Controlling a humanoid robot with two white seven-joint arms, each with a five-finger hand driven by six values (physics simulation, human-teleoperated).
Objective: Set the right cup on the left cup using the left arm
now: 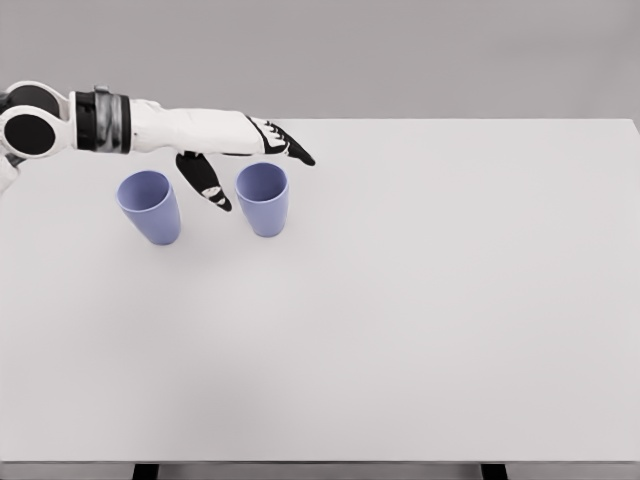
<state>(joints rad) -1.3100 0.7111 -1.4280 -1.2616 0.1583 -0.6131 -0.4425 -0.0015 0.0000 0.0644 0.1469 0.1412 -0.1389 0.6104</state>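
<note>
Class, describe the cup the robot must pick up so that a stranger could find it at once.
On the white table, look at the far left, where two identical blue cups stand upright. The right cup sits just under the fingers of the left hand, unlike the left cup beneath the forearm.

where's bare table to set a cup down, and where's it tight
Bare: everything right of the right cup to the table edge, and the whole near half in front of both cups. Tight: the gap between the left cup and right cup, where the left hand hangs open.
</note>
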